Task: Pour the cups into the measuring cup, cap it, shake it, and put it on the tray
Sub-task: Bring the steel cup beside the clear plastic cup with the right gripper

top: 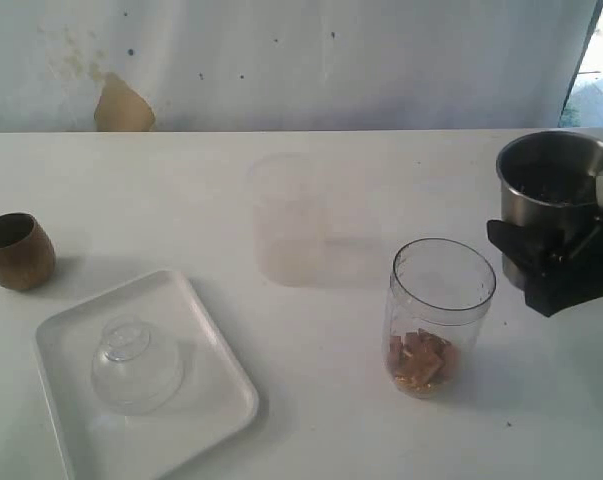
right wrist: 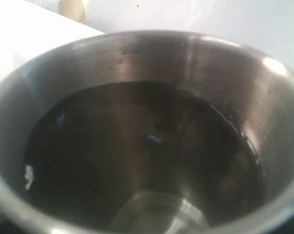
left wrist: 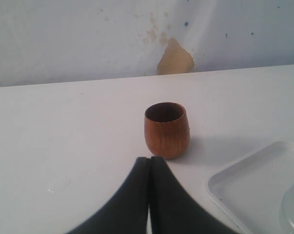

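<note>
The brown wooden cup stands upright at the table's far left. In the left wrist view that wooden cup is just beyond my left gripper, which is shut and empty. The left gripper is outside the exterior view. The clear measuring cup stands right of centre with brown pieces at its bottom. To its right, my right gripper is shut on the steel tumbler, held upright. The tumbler fills the right wrist view with dark contents inside. The white tray lies at the front left.
A small clear dome lid rests on the tray. A frosted translucent straight cup stands behind the middle of the table. A tray corner shows in the left wrist view. A white wall with a brown patch backs the table.
</note>
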You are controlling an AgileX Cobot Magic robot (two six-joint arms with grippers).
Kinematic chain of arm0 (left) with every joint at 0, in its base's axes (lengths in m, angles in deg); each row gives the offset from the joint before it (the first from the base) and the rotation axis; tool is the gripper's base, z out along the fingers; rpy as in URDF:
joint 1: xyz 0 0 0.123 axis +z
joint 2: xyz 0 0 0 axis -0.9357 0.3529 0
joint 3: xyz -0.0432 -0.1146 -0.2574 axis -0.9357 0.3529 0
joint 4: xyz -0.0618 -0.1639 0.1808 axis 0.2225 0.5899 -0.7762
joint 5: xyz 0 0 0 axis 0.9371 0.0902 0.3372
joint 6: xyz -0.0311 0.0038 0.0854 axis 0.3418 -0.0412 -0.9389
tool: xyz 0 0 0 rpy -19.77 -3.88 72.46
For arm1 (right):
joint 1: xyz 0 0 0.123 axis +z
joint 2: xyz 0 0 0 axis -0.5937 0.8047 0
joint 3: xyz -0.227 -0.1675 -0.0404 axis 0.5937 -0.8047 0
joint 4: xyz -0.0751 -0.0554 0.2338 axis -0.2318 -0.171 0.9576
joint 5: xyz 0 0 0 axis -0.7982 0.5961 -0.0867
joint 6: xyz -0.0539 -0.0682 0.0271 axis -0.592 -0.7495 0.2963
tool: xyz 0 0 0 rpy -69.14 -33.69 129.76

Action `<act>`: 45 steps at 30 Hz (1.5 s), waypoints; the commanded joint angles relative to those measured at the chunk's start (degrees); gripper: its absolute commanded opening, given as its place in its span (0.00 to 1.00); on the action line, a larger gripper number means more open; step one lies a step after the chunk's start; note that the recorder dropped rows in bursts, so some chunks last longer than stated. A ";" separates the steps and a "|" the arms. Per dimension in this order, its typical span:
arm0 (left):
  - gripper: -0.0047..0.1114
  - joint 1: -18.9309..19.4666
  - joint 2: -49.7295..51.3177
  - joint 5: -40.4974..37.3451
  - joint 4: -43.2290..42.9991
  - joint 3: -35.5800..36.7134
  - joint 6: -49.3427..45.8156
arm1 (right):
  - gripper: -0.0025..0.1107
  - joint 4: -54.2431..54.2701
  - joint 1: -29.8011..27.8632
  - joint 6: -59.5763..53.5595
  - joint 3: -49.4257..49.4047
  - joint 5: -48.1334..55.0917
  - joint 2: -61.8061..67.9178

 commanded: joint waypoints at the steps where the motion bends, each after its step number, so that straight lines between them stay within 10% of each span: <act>1: 0.04 0.00 -0.29 0.31 0.00 0.24 0.08 | 0.02 2.34 0.06 -4.27 0.22 -2.77 0.16; 45: 0.04 0.00 -0.29 0.31 0.00 0.24 0.08 | 0.02 3.84 0.06 -20.87 2.97 -6.57 5.73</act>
